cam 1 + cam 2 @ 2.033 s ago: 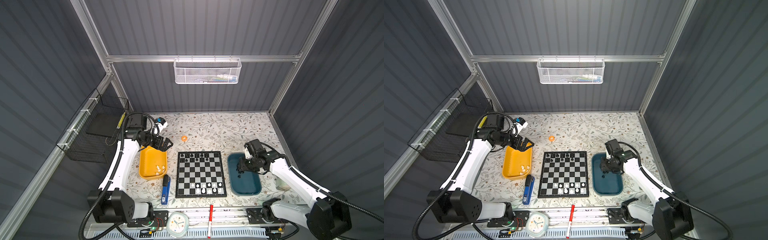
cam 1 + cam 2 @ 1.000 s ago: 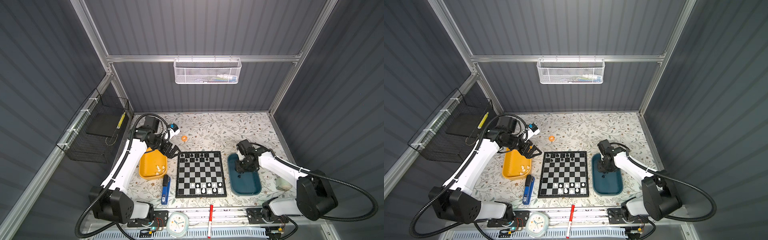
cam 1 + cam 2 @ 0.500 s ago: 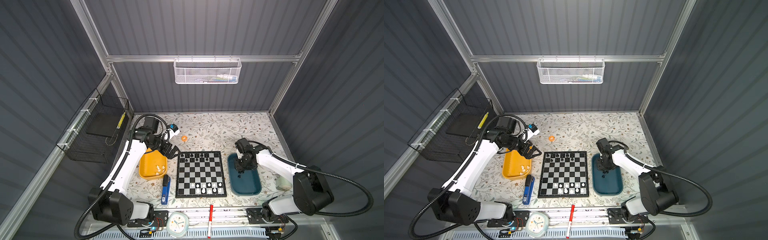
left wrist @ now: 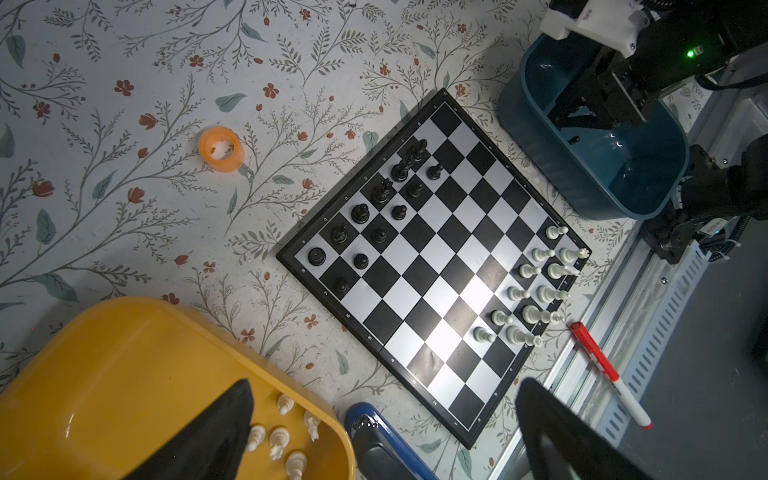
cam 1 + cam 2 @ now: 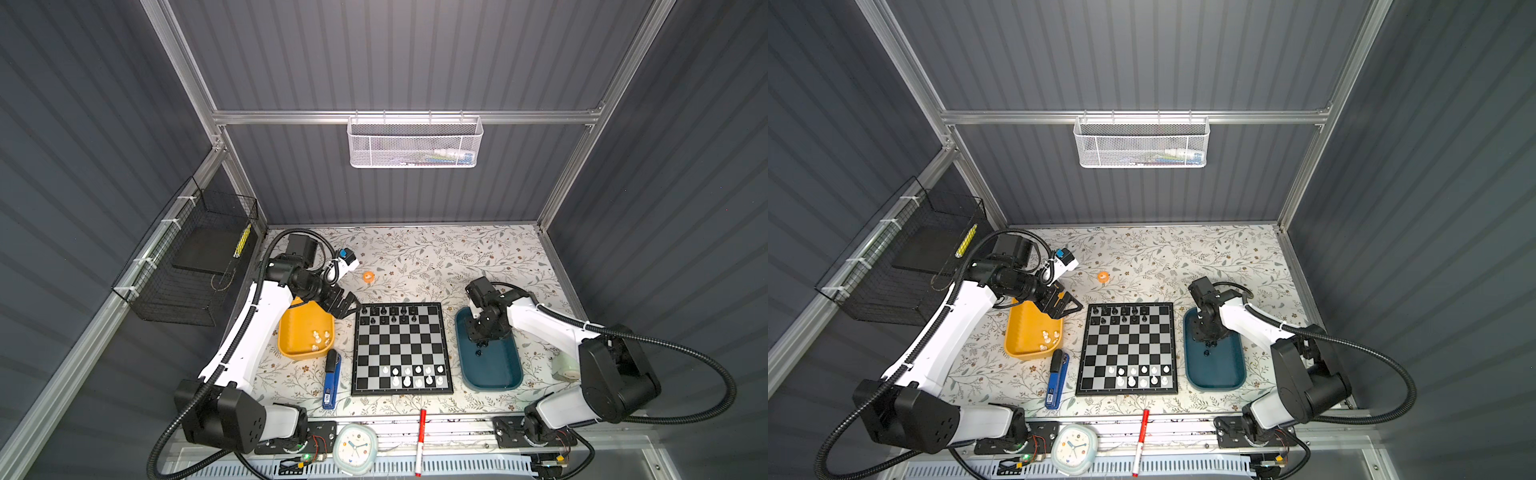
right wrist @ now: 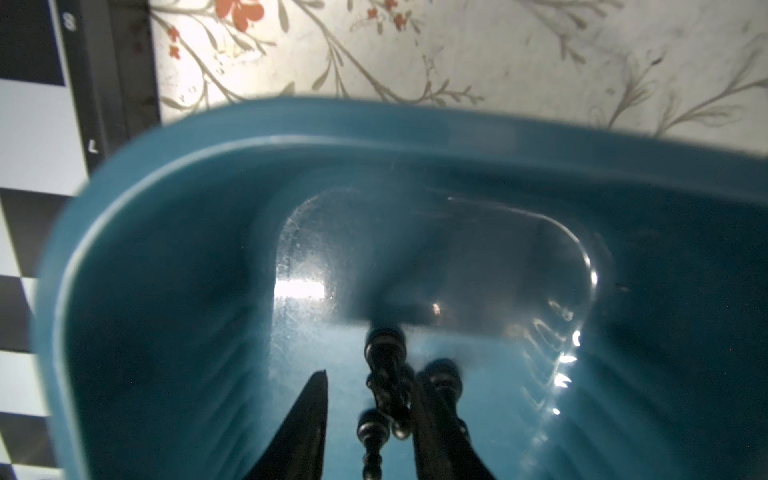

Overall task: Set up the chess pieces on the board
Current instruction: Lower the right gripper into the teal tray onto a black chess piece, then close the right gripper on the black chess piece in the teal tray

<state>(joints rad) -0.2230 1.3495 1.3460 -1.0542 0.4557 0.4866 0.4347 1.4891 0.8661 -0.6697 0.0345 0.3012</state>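
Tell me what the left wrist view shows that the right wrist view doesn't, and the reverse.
Only the left wrist view: the whole board, with placed black pieces along one edge and placed white pieces along the opposite edge, the yellow tray holding loose white pieces, an orange ring and a red marker.

Only the right wrist view: a close look at the loose black pieces lying in the teal tray between the fingers of the right hand.

Both: the teal tray, part of the board and the floral table cover.
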